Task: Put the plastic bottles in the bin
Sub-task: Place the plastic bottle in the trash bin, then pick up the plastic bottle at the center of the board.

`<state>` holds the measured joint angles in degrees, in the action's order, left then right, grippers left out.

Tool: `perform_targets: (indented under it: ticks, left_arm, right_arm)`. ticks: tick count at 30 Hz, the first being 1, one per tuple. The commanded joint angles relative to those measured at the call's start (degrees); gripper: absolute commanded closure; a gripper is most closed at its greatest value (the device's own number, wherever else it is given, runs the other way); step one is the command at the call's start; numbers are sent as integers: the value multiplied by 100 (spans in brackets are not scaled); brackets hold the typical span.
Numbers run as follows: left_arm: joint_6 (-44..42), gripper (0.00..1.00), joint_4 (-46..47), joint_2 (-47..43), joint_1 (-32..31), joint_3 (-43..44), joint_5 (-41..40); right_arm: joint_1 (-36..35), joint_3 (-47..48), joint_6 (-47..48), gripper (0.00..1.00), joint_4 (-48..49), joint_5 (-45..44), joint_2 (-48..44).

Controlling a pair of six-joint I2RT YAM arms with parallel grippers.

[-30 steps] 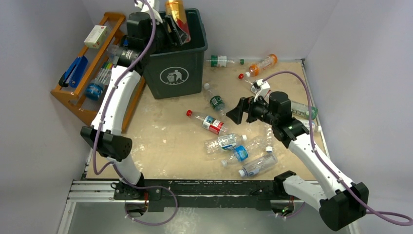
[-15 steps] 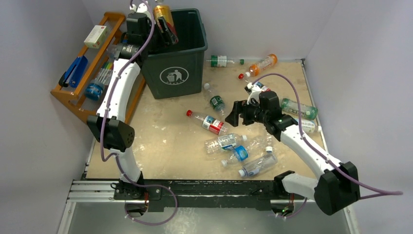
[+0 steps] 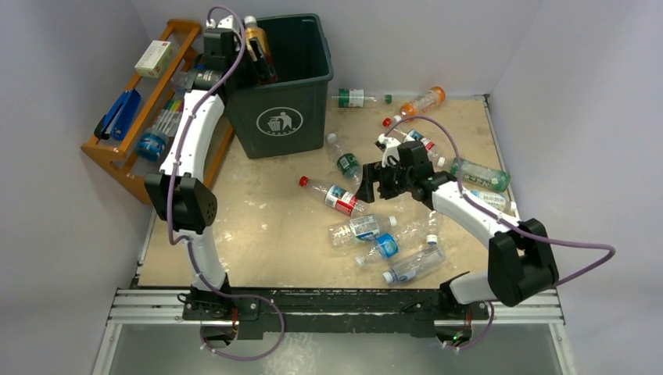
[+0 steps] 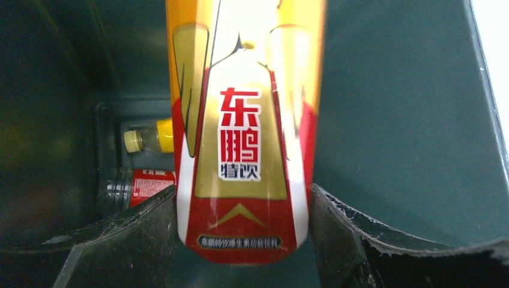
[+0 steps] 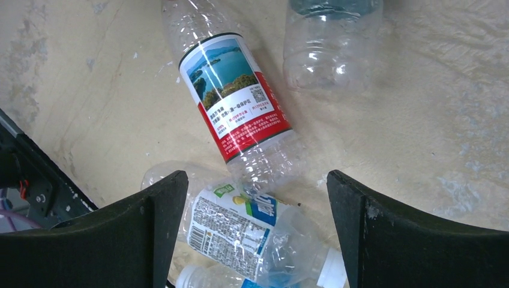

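Observation:
My left gripper (image 3: 262, 61) hangs over the left rim of the dark green bin (image 3: 285, 117), opening around a yellow-and-red bottle (image 4: 243, 150). Two bottles (image 4: 144, 139) lie on the bin's floor. My right gripper (image 3: 370, 182) is open and hovers over the table, holding nothing. Below it lie a clear red-labelled bottle (image 5: 235, 96) and a crumpled white-and-blue labelled one (image 5: 252, 231). More bottles are scattered on the board: a green-labelled one (image 3: 349, 164), an orange one (image 3: 422, 101) and several clear ones (image 3: 413, 264).
An orange wooden rack (image 3: 129, 160) with a box, markers and a blue stapler leans against the left wall beside the bin. White walls close in the board on three sides. A metal rail (image 3: 336, 308) runs along the near edge.
The left gripper has drawn the yellow-and-red bottle leftwards, towards the bin's left rim. The right gripper has moved down, over the red-labelled bottle.

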<state>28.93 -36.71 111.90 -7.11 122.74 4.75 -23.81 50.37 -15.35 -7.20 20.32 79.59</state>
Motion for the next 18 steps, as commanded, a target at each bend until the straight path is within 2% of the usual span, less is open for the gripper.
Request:
perform_targets:
  ticks: [1, 11, 18]
  left_arm:
    - [-28, 26, 238, -264, 35, 106, 2]
    - [-37, 22, 21, -458, 35, 256, 28]
    - [115, 20, 77, -946, 35, -100, 165]
  right_arm:
    - [-148, 336, 279, 12, 108, 86, 115]
    - [-511, 661, 371, 12, -10, -671, 676]
    - [-830, 831, 430, 11, -100, -1145, 1145]
